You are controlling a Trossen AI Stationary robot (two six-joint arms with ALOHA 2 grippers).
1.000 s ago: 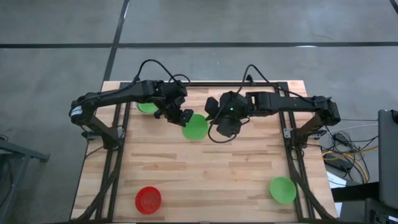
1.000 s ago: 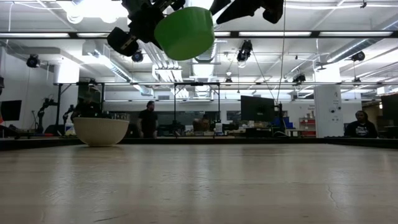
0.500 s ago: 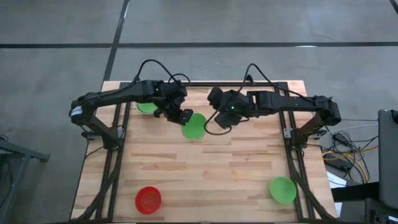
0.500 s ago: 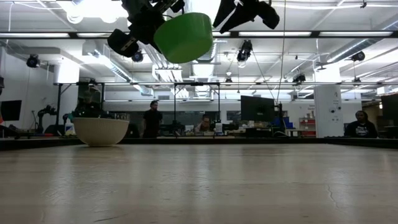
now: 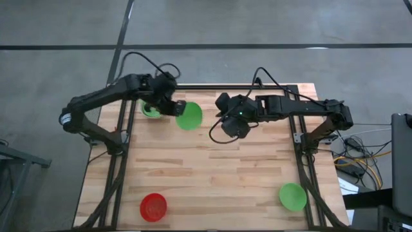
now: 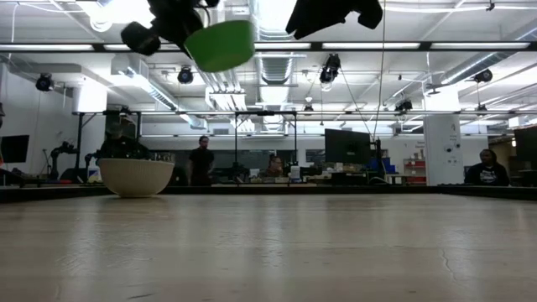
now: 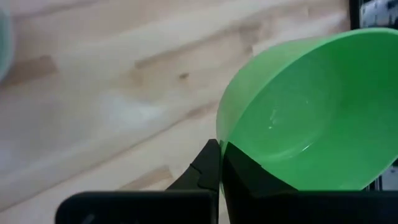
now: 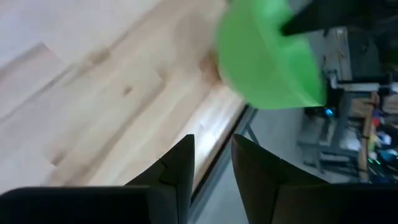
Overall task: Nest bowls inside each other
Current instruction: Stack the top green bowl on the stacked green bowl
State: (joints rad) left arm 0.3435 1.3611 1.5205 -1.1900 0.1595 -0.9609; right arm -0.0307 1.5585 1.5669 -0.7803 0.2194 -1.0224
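Pale wooden table (image 5: 212, 171) carries a red bowl (image 5: 154, 207), green bowl (image 5: 292, 196), and whitish bowl (image 6: 136, 177).

light: bright, even overhead | glare: ceiling lamps (image 6: 126, 10) | wrist views: blurred

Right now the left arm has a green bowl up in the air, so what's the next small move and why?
Probably carry the held green bowl, pinched by its rim in the left gripper, over the green bowl on the table beside it, then lower it in to nest them.
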